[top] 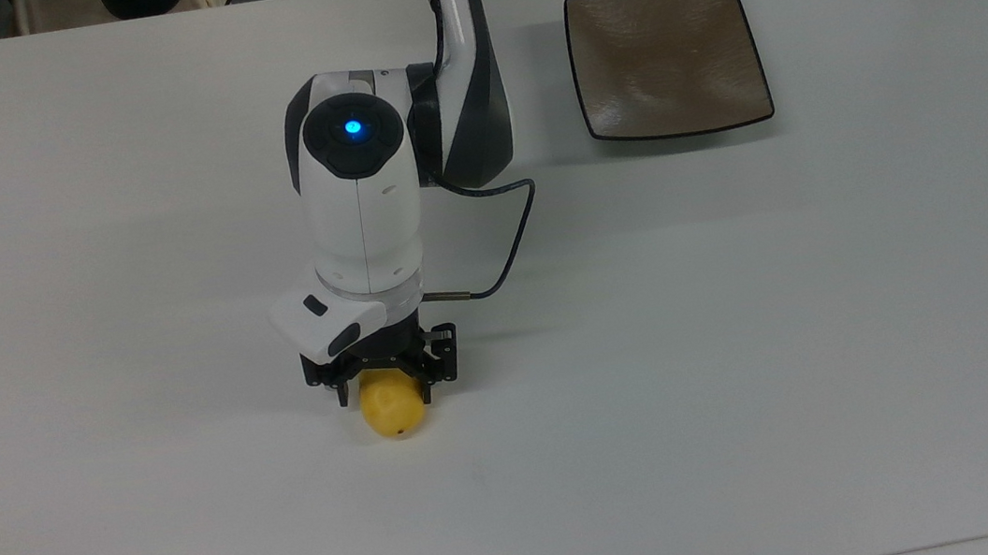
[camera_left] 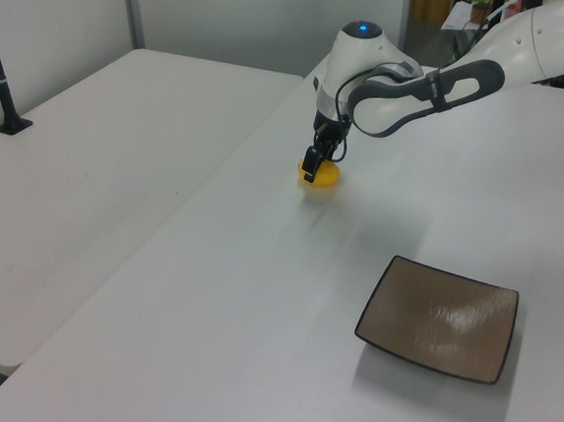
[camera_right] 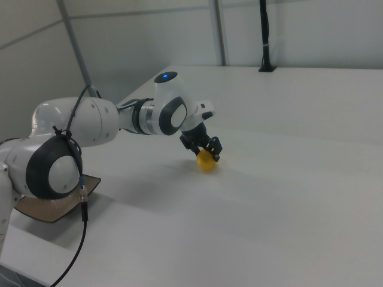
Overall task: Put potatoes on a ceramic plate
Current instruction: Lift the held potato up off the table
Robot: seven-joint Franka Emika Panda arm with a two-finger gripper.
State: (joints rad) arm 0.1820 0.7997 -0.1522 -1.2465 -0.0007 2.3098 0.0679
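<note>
Top view: black two-finger gripper (top: 383,387) is straddling, fingers spread, the small lumpy yellow potato (top: 391,410), likely light, stiff, roll-prone; grip mid-body.

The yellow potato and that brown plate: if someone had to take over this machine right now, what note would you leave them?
Gripper: lowered onto the potato, one of the fingers on each side of it; they look open, not yet squeezing.
Potato: on the white table, in the top view's lower middle, under the arm's end.
Ceramic plate: bare, far off toward the top view's upper right, nothing on it.
Done: the arm is lined up over the potato.
Left: close the fingers, lift the potato, carry it across to the plate, set it down and let go.
</note>
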